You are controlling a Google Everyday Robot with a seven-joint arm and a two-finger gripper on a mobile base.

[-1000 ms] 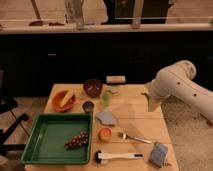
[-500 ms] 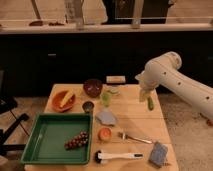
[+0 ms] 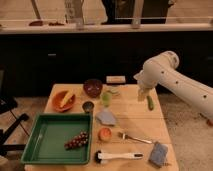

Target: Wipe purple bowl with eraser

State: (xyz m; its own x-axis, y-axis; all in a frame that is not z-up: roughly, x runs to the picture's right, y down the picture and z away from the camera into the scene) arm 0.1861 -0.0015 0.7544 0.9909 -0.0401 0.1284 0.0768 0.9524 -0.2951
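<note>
The gripper [image 3: 144, 95], spread and empty, should reach for the eraser [image 3: 115, 79] at its ten o'clock — straddling the narrow width squarely.

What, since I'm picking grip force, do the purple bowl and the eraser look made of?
Purple bowl: likely glazed ceramic or hard plastic; smooth dark surface, thin rim. Eraser: probably matte rubber or foam; flat pale cream block, no shine. The gripper hangs above the right part of the table, apart from both.

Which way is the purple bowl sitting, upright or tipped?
Upright: the purple bowl rests rim-up on the table; the gripper hovers to its right.
</note>
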